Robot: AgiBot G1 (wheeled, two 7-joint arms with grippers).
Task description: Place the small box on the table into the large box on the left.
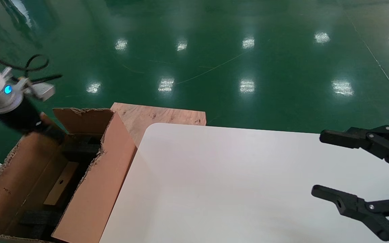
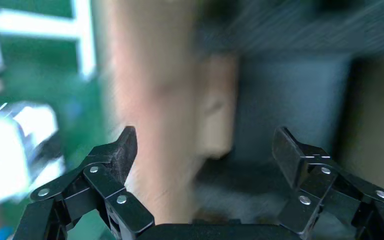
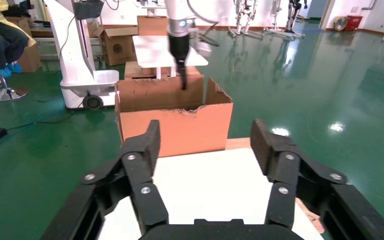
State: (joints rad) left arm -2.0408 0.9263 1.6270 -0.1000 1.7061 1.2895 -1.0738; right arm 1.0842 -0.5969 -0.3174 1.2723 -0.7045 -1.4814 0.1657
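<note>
We've got the small box (image 1: 60,182) lying down in the large box (image 1: 98,189), left gripper (image 2: 205,150) spread empty over it, right gripper (image 1: 319,165) spread above the table (image 1: 231,189), so lifting out could snag the ragged rim.

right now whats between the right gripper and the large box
Only bare white table, seen in head and right wrist views; right gripper hangs open, large box beyond the table's left edge.

Bright overhead glare on floor (image 1: 248,84) (left wrist view motion-blurred)
</note>
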